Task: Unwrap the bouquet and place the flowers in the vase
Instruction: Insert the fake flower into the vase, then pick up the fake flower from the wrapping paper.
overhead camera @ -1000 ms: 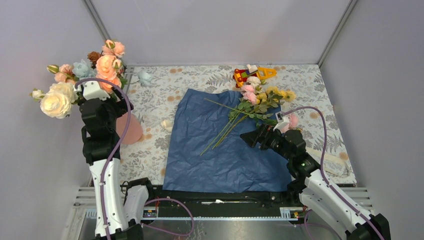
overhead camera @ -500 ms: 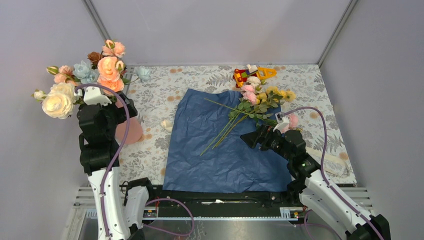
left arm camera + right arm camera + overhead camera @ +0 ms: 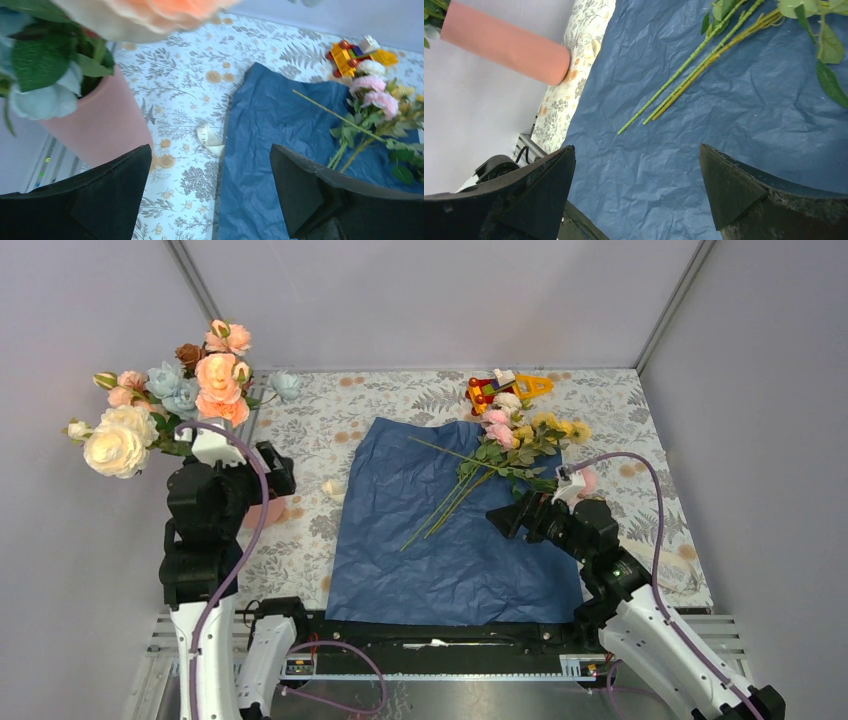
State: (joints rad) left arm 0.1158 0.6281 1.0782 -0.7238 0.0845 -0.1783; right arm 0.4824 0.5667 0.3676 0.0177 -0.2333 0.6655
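Note:
The bouquet is unwrapped: its crinkled blue paper [image 3: 440,540] lies flat mid-table, and the flowers [image 3: 512,440], small pink, yellow and cream roses, lie across its far right corner with their long stems [image 3: 694,60] pointing at the paper's middle. The salmon-pink vase [image 3: 100,125] stands at the left, largely hidden behind my left arm in the top view, with big peach, cream and dusty-blue blooms [image 3: 150,405] in it. Just right of the vase my left gripper [image 3: 278,472] hangs open and empty. My right gripper [image 3: 500,518], also open and empty, hovers over the paper's right side near the stems.
A red-and-yellow toy [image 3: 505,388] sits at the back, just behind the rose heads. The cream ribbon [image 3: 331,487] lies on the floral tablecloth between vase and paper. A pale strip [image 3: 655,555] lies near the table's right edge.
My left arm has drawn back from the vase's blooms, moving right and toward the near edge, its jaws spreading a little wider. The right gripper has shifted slightly, still open.

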